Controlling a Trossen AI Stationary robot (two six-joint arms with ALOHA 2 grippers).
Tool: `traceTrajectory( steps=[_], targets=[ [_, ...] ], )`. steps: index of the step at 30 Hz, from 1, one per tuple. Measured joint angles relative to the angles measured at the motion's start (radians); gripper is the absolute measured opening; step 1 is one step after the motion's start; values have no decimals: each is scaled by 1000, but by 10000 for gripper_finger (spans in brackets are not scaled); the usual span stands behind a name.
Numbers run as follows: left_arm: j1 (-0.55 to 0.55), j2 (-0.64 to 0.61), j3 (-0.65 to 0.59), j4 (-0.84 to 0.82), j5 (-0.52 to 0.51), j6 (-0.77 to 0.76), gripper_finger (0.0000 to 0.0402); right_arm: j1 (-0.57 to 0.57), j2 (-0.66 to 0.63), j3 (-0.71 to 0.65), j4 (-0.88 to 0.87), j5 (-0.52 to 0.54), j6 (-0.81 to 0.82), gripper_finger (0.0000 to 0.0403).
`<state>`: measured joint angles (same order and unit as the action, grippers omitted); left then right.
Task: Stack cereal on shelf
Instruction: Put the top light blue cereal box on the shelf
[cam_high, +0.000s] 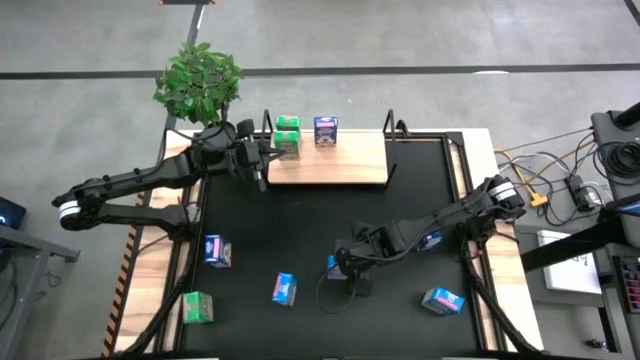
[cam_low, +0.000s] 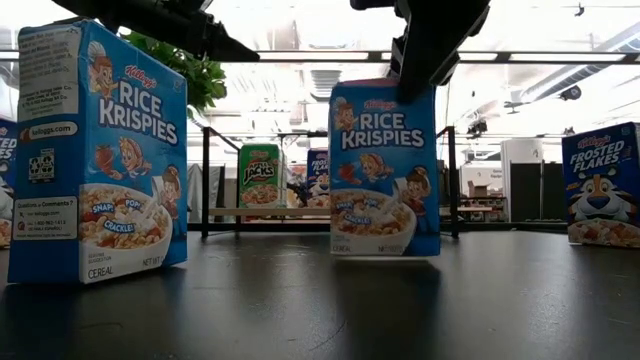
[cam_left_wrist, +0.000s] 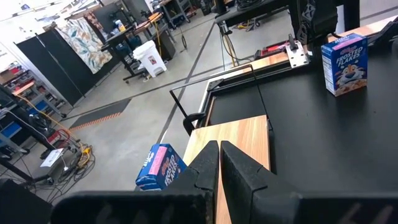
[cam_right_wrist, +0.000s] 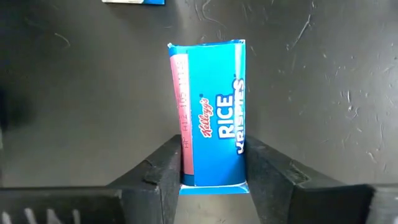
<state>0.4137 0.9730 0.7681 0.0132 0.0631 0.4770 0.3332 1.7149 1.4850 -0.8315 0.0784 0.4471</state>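
Note:
My right gripper (cam_high: 343, 268) is at the table's middle, shut on a blue Rice Krispies carton (cam_low: 385, 170). The shelf (cam_high: 345, 165) stands at the far edge. On it are green cartons (cam_high: 287, 136) and a purple-blue one (cam_high: 326, 130). My left gripper (cam_left_wrist: 219, 163) is shut over the shelf's left end, beside the green cartons, with nothing between its fingers. More cartons stand on the mat: blue ones (cam_high: 217, 251) (cam_high: 284, 289) (cam_high: 442, 299) and a green one (cam_high: 198, 307). My right gripper pinches the Rice Krispies carton between its two fingers (cam_right_wrist: 163, 169) at one end of the top panel (cam_right_wrist: 211, 168), coming from above and pointing down. The fingers lie across the carton's short dimension. It hangs upright below them; whether its bottom edge (cam_low: 385, 254) clears the mat I cannot tell.
A potted plant (cam_high: 198, 78) stands by the table's far left corner. A Frosted Flakes carton (cam_low: 602, 185) is on the right, and a large-looking Rice Krispies carton (cam_low: 100, 160) is close to the low camera. Another carton (cam_high: 430, 240) sits under my right arm. A cable loops (cam_high: 335, 292) from my right gripper.

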Motion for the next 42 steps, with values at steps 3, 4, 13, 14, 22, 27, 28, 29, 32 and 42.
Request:
traceTrajectory(
  steps=[3, 4, 13, 14, 22, 27, 28, 29, 32, 42],
  targets=[
    [0, 0, 0, 0, 0, 0, 0, -7, -6, 11, -9, -1, -21, 144],
    [0, 0, 0, 0, 0, -2, 0, -13, -9, 20, -15, -4, -30, 145],
    [0, 0, 0, -8, 1, -12, 0, -157, -64, 144, -247, -28, -188, 144],
    [0, 0, 0, -8, 1, -12, 0, -185, -68, 160, -272, -27, -226, 143],
    [0, 0, 0, -7, 1, -15, 0, -469, -87, 278, -338, -30, -586, 139],
    [0, 0, 0, -8, 1, -15, 0, -685, -79, 305, -339, -53, -787, 137],
    [0, 0, 0, -8, 1, -15, 0, -726, -78, 303, -335, -71, -820, 137],
    [0, 0, 0, -8, 1, -15, 0, -768, -78, 298, -324, -90, -849, 137],
    [0, 0, 0, -8, 1, -14, 0, -880, -78, 286, -297, -143, -914, 137],
    [0, 0, 0, -1, 1, 3, 0, -1074, -77, 252, -158, -224, -1057, 137]
  ],
)
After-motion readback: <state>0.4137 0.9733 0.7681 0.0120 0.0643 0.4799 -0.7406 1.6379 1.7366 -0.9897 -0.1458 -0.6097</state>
